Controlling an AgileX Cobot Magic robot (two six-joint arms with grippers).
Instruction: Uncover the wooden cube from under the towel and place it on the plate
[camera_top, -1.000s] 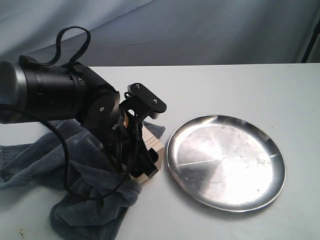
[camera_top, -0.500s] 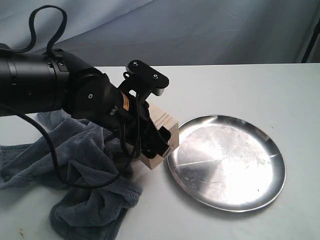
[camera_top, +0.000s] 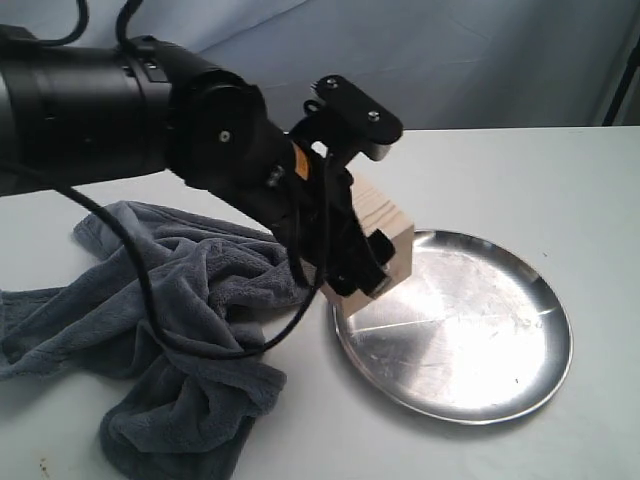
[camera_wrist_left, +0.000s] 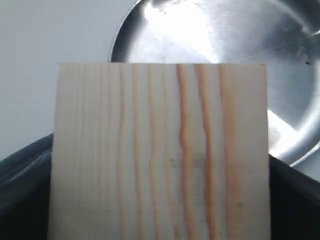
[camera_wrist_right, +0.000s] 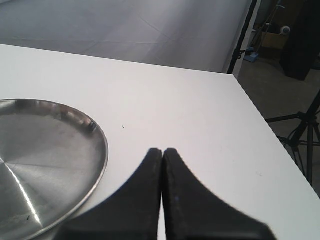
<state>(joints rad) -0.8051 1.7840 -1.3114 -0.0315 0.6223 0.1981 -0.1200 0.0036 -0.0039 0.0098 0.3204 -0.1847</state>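
White table (camera_top: 500, 170), crumpled blue-grey towel (camera_top: 190, 410) at left, steel plate (camera_top: 480, 345) just beside it at right

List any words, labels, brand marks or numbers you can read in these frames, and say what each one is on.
No text is readable in any view.
Small orange-yellow sticker on the left arm, near the wrist: too small and blurred to read.
The wooden cube, plate and towel carry no print. The cube shows only grain lines.
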